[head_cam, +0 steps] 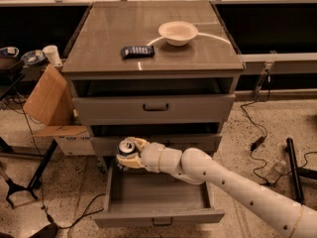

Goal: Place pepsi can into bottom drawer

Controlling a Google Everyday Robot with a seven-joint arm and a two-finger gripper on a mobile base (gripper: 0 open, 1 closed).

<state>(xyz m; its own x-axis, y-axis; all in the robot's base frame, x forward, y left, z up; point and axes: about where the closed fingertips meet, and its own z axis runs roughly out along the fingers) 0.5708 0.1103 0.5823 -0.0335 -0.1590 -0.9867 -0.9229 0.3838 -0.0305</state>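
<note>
Gripper (128,155) grips pepsi can (125,147); I hover over left rear edge of open bottom drawer (158,217); can axis near-vertical, top up.

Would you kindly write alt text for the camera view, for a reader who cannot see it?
The gripper holds the pepsi can over the back of the open bottom drawer. A bowl and a dark packet lie on the cabinet top.

Tool (129,155) around pepsi can (126,146), above drawer (158,217)
</note>
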